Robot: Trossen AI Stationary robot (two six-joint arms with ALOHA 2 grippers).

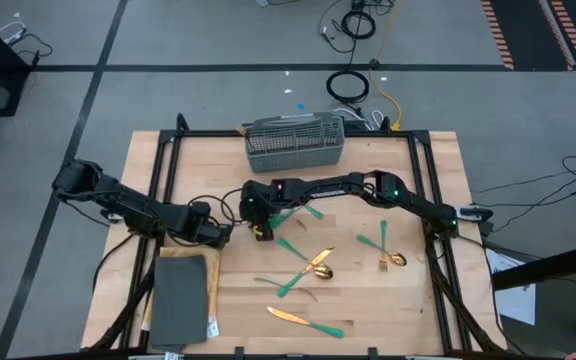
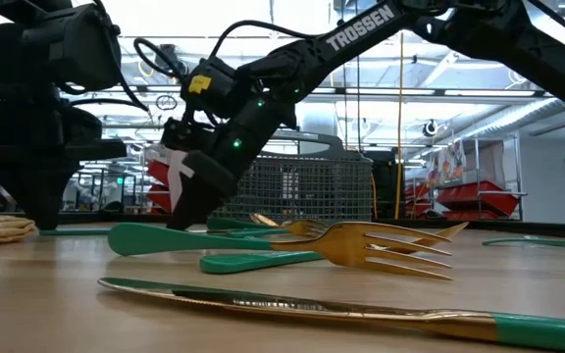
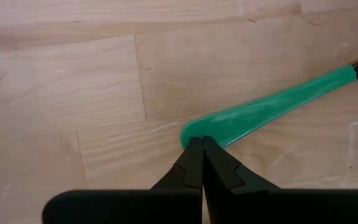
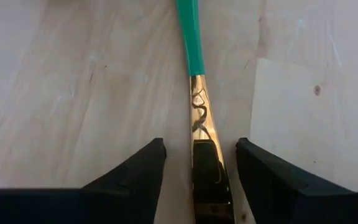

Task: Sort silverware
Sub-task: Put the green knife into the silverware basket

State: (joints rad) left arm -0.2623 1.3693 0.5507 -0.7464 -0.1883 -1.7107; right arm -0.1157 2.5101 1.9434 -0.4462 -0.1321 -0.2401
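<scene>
One piece of silverware lies flat on the wooden table (image 1: 368, 300) between my two grippers. Its teal handle (image 3: 272, 102) runs from my left gripper (image 3: 201, 144) to its gold part (image 4: 202, 134). My left gripper (image 1: 226, 236) is shut and points down at the handle's free end. My right gripper (image 4: 201, 148) is open and slants down. Its fingers stand on either side of the gold part with a gap on each side. In the high view my right gripper (image 1: 260, 228) is left of the table's middle. In the low view it (image 2: 186, 211) is down at the tabletop. My left gripper has its shut fingertips (image 3: 194, 155) on the rounded free end of the teal handle (image 3: 188, 132), coming from above and pointing down. The handle lies flat on the table. Whether the tips pinch the end or only rest on it, I cannot tell.
More silverware lies scattered on the table's right half: pieces near the middle (image 1: 313, 262), a knife at the near edge (image 1: 308, 320) and a pair at the right (image 1: 386, 250). A grey mesh basket (image 1: 293, 143) stands at the far edge. A dark slab (image 1: 181, 295) lies near left.
</scene>
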